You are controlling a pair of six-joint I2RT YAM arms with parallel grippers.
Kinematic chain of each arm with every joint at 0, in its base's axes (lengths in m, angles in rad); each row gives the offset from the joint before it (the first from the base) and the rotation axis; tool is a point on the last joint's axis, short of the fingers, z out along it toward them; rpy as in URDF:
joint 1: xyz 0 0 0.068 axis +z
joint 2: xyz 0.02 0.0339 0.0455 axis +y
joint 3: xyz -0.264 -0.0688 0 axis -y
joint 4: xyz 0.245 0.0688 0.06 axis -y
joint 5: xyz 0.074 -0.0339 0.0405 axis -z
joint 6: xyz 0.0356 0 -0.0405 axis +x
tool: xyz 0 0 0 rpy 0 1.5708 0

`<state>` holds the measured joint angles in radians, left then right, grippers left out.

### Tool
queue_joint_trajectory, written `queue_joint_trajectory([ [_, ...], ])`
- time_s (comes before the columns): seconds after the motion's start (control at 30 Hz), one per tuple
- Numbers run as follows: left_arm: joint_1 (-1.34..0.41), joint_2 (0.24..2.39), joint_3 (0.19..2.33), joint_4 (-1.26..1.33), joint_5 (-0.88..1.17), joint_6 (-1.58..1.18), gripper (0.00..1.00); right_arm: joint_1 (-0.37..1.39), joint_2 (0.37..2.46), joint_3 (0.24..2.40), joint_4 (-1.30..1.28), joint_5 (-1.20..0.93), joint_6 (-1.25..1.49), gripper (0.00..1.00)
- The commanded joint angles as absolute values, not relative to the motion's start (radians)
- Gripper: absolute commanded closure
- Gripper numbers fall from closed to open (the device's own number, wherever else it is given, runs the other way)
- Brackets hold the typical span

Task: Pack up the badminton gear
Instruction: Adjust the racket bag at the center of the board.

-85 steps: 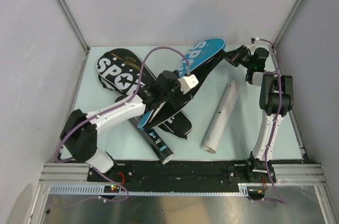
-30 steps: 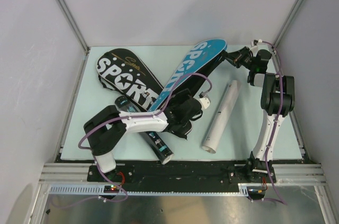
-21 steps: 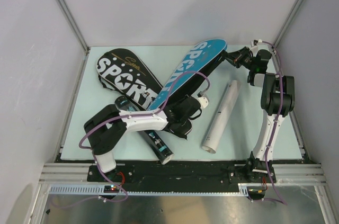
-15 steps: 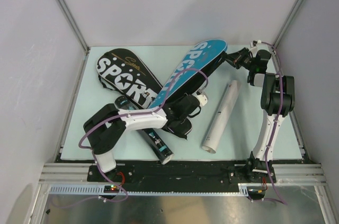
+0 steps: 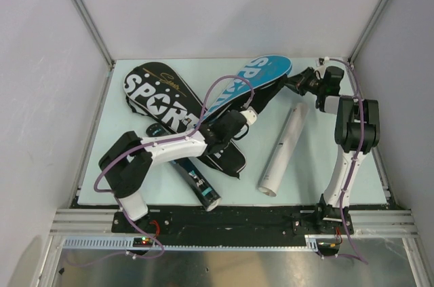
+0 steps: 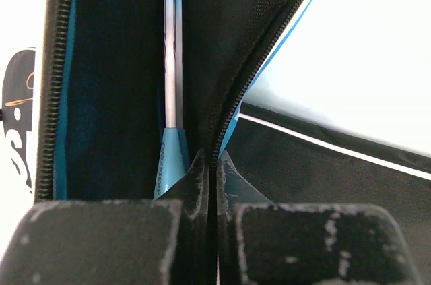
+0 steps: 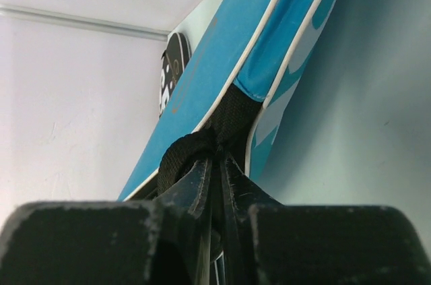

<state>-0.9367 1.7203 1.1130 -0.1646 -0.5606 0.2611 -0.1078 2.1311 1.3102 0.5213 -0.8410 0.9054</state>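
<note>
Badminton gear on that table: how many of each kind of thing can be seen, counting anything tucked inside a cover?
Racket covers: 2, a black cover and a blue cover
Tubes: 2, a white tube and a black tube
Rackets: 2, two rackets showing inside the open blue cover
Total: 6

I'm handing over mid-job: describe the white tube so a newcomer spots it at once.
Look at the right half of the pale green table, just left of the right arm. The white tube lies there alone, slanting from the near edge toward the blue cover. Unlike the black tube, half hidden under the left arm, it is white and unobstructed.
</note>
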Motion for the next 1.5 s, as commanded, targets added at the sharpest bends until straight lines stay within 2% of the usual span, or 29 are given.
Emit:
queue_joint_trajectory([
  [0.0,-0.931,1.658,1.168,-0.091,-0.521,0.226,1.00,-0.074,2.078,1.225,0.754,-0.944,1.107,0.91],
  [0.17,-0.928,1.655,1.157,-0.077,-0.512,0.220,1.00,-0.064,2.169,1.157,1.273,-0.896,1.538,0.95],
  [0.27,-0.924,1.653,1.153,-0.071,-0.510,0.218,1.00,-0.061,2.202,1.151,1.423,-0.859,1.702,0.97],
  [0.7,-0.898,1.639,1.147,-0.047,-0.489,0.187,1.00,0.055,2.040,1.040,1.018,-0.865,1.345,1.00],
  [0.97,-0.874,1.608,1.138,-0.039,-0.476,0.168,1.00,0.107,1.905,1.024,0.617,-0.786,1.017,1.00],
  [1.03,-0.869,1.600,1.134,-0.034,-0.473,0.167,1.00,0.110,1.876,1.011,0.608,-0.784,1.000,1.00],
  [1.17,-0.864,1.593,1.130,-0.032,-0.457,0.173,1.00,0.104,1.868,0.988,0.760,-0.824,1.110,1.00],
  [1.2,-0.864,1.588,1.133,-0.043,-0.451,0.170,0.97,0.094,1.872,0.993,0.782,-0.827,1.125,1.00],
  [1.23,-0.864,1.582,1.137,-0.056,-0.437,0.165,0.89,0.085,1.876,0.997,0.790,-0.828,1.130,1.00],
  [1.3,-0.864,1.565,1.144,-0.095,-0.415,0.152,0.58,0.060,1.891,1.020,0.790,-0.830,1.131,1.00],
  [1.33,-0.865,1.554,1.147,-0.117,-0.403,0.146,0.49,0.047,1.901,1.032,0.790,-0.833,1.130,1.00],
  [1.47,-0.868,1.490,1.160,-0.169,-0.361,0.169,0.32,0.016,1.931,1.071,0.810,-0.842,1.144,1.00],
])
